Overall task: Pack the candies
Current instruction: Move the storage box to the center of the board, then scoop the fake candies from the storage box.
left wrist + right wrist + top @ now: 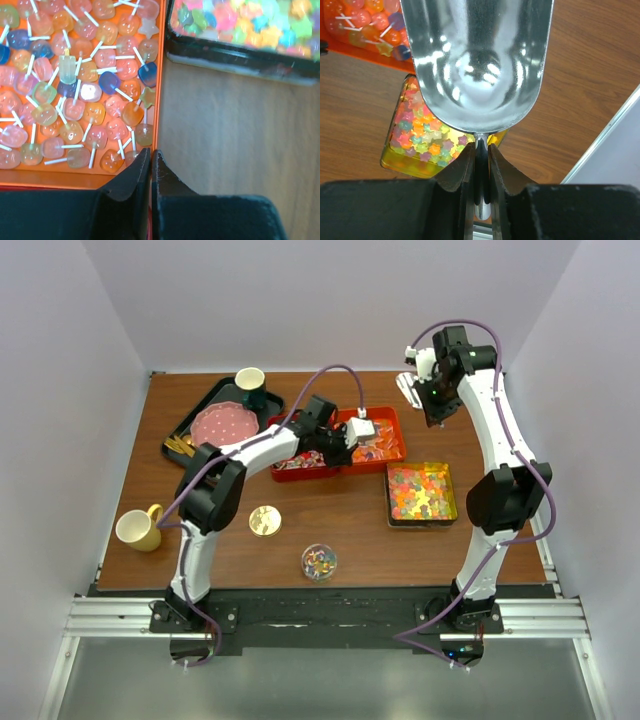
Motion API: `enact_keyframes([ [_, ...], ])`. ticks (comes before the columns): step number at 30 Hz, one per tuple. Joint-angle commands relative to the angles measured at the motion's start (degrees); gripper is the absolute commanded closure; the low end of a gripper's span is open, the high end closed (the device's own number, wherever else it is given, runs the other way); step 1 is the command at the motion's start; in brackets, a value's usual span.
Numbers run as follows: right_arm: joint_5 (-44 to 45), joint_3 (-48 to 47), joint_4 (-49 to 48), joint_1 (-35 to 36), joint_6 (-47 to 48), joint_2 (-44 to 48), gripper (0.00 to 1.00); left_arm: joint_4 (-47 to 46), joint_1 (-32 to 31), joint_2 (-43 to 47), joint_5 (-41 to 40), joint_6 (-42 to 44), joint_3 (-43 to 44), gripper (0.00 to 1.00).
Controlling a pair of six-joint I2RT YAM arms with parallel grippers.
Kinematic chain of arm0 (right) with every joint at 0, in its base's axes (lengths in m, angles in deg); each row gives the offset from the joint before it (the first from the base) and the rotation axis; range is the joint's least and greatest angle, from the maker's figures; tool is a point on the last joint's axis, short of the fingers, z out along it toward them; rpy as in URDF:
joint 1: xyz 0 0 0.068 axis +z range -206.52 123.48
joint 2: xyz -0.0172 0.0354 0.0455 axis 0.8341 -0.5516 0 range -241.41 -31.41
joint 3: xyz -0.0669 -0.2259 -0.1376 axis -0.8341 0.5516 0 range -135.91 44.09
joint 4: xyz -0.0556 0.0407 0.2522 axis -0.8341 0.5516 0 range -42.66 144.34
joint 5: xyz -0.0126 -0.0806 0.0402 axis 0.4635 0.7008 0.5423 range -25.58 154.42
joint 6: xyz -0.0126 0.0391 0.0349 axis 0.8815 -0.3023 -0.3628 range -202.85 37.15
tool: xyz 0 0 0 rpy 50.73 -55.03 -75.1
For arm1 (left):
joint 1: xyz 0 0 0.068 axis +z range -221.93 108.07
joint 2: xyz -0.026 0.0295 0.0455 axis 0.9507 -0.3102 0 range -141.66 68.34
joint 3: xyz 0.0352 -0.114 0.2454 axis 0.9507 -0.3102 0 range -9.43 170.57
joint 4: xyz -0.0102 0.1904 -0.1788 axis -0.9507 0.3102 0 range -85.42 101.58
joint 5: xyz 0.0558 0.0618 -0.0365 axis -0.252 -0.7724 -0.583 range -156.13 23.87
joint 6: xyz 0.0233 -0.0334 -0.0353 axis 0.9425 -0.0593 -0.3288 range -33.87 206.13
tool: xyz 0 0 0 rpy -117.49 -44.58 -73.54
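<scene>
The lollipop candies (pixel 75 95) lie in the orange tray (pixel 60 176), just ahead and to the left of my left gripper (pixel 151 162), whose jaws are pressed together. My right gripper (pixel 480 150) is clamped on the handle of the metal scoop (pixel 477 65), above the yellow tin (pixel 400 167) of star candies (pixel 417 135)

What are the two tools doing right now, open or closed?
Left tool: closed, seemingly pinching the red tray.
Right tool: closed on the metal scoop.

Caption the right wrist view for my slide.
Right fingers grip an empty silver metal scoop by its handle; beyond it, a yellow square tin of star-shaped candies sits on the wooden table.
</scene>
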Motion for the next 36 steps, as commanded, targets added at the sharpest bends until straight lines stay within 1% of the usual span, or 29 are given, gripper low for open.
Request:
enact_keyframes([
  [1, -3.09, -2.65, 1.30, -0.06, 2.34, 1.22, 1.00, 6.37, 0.64, 7.13, 0.25, 6.78, -6.16, 1.00],
  [4, -4.05, -2.21, 1.39, -0.06, 5.22, 1.75, 1.00, 6.55, 0.64, 11.00, 1.04, 8.28, -11.26, 1.00],
  [9, -5.02, 6.48, -5.28, 0.38, 11.64, 7.37, 1.00, 6.98, 0.55, 15.66, 2.62, 7.24, -16.53, 1.00],
  [11, -5.54, 8.42, -5.03, 1.08, 16.30, 8.16, 1.00, 6.63, 0.55, 17.42, 3.41, 6.36, -18.03, 1.00],
  [14, -6.95, 10.35, -1.88, 2.31, 24.03, 9.66, 1.00, 5.50, 0.55, 19.79, 4.38, 4.25, -20.93, 1.00],
  [15, -6.69, 11.05, -0.99, 2.84, 26.31, 10.36, 1.00, 4.71, 0.55, 20.32, 4.47, 2.85, -22.07, 0.96],
  [16, -5.99, 12.89, -0.20, 4.41, 30.95, 10.97, 1.00, 4.53, 0.55, 21.45, 4.73, 2.23, -22.43, 0.90],
  [17, -3.29, 13.95, 0.50, 5.47, 33.34, 11.50, 1.00, 4.18, 0.55, 22.16, 5.43, 1.35, -22.61, 0.82],
  [18, -1.70, 15.18, 0.42, 6.61, 35.63, 12.90, 1.00, 3.56, 0.73, 22.95, 5.96, -0.57, -22.52, 0.78],
  [19, -0.37, 17.63, 0.34, 9.06, 40.09, 13.52, 1.00, 3.21, 0.90, 24.70, 6.31, -1.72, -22.35, 0.73],
  [20, 1.90, 18.61, -0.62, 10.22, 42.05, 14.14, 1.00, 2.77, 1.17, 25.59, 7.36, -3.13, -22.17, 0.67],
  [21, 5.49, 19.49, -0.89, 11.36, 43.98, 14.58, 1.00, 1.81, 2.04, 26.55, 7.98, -5.93, -21.82, 0.65],
  [23, 7.98, 20.11, -1.07, 13.82, 48.47, 14.41, 1.00, 0.49, 3.18, 29.19, 10.17, -9.28, -22.08, 0.59],
  [24, 10.51, 19.68, -0.64, 14.61, 50.92, 13.88, 1.00, -1.00, 4.67, 30.07, 10.79, -12.95, -23.12, 0.58],
  [26, 12.99, 17.75, 1.29, 16.46, 53.22, 11.51, 1.00, -3.20, 6.26, 32.53, 11.67, -17.71, -25.14, 0.58],
  [27, 14.04, 16.96, 1.74, 17.08, 54.36, 10.64, 1.00, -5.91, 8.18, 33.32, 11.94, -22.25, -28.03, 0.58],
  [28, 17.10, 16.08, 2.26, 18.21, 57.16, 9.67, 1.00, -7.24, 9.16, 34.90, 12.20, -24.56, -29.80, 0.59],
  [29, 18.52, 15.90, 2.36, 18.75, 58.58, 8.44, 1.00, -8.56, 10.04, 35.70, 12.46, -26.59, -33.47, 0.62],
  [30, 19.75, 15.81, 2.27, 19.10, 61.64, 7.65, 1.00, -11.53, 11.96, 36.49, 12.73, -31.13, -35.33, 0.65],
  [31, 21.07, 15.72, 2.01, 19.80, 63.23, 7.03, 1.00, -12.78, 12.76, 37.80, 12.90, -32.66, -37.18, 0.69],
  [32, 23.78, 15.72, 1.57, 20.24, 64.73, 5.63, 1.00, -14.01, 13.29, 38.42, 13.43, -33.80, -40.24, 0.78],
  [34, 27.13, 15.81, 1.13, 21.21, 68.41, 4.13, 1.00, -16.47, 14.18, 40.18, 13.08, -36.00, -42.72, 0.89],
  [35, 30.02, 15.81, 0.43, 21.48, 69.48, 3.25, 1.00, -17.18, 14.18, 40.71, 12.91, -36.79, -43.87, 0.99],
  [36, 31.44, 15.81, -0.01, 21.83, 71.06, 1.68, 1.00, -20.40, 14.18, 41.24, 12.91, -38.72, -46.14, 1.00],
])
